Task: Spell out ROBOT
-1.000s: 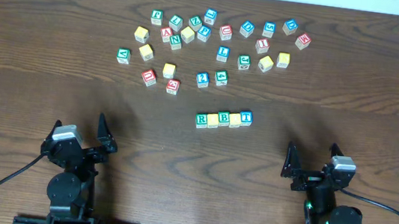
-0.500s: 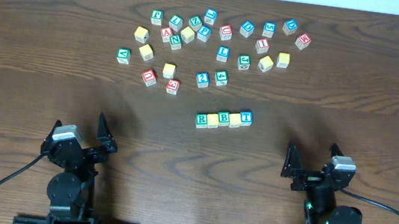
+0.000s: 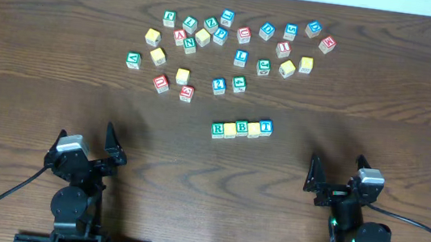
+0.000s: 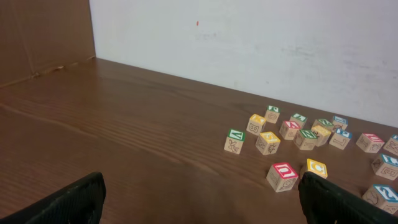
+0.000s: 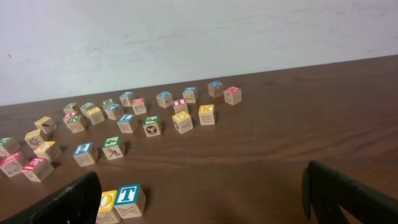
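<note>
A row of wooden letter blocks (image 3: 241, 128) lies mid-table: a green R (image 3: 218, 129), a yellow block, a blue B (image 3: 242, 127), a yellow O (image 3: 254, 128) and a blue T (image 3: 265, 127). The O (image 5: 107, 202) and T (image 5: 127, 196) also show in the right wrist view. Many loose letter blocks (image 3: 224, 45) are scattered at the far side. My left gripper (image 3: 86, 149) sits open and empty near the front left. My right gripper (image 3: 335, 177) sits open and empty near the front right.
The loose blocks spread from a green one (image 3: 133, 60) at the left to a red one (image 3: 327, 44) at the right. In the left wrist view a red U block (image 4: 282, 176) and a yellow block (image 4: 316, 168) lie nearest. A white wall (image 4: 249, 43) backs the table.
</note>
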Motion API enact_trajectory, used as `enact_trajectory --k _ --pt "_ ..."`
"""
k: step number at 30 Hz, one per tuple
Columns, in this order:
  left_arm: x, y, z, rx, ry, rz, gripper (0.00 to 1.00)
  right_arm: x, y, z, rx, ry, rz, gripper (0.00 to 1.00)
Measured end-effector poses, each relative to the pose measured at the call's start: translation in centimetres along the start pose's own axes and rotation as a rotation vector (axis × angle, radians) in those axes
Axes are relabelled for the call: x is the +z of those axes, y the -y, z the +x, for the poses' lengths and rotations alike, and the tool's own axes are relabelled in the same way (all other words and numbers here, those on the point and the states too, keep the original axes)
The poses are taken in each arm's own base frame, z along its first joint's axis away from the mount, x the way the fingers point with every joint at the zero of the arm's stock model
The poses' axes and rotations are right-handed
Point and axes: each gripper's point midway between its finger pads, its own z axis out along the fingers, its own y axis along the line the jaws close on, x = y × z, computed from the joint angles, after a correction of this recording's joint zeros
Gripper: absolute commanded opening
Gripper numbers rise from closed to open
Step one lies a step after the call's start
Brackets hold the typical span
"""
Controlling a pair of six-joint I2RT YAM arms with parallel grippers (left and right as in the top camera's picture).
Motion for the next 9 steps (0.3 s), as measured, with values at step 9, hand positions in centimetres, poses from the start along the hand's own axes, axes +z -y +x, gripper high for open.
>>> enact_trajectory --k 9 --pt "0.0 0.0 0.0 0.0 0.0 0.0 0.98 0.0 0.01 0.0 0.0 0.0 0.0 0.99"
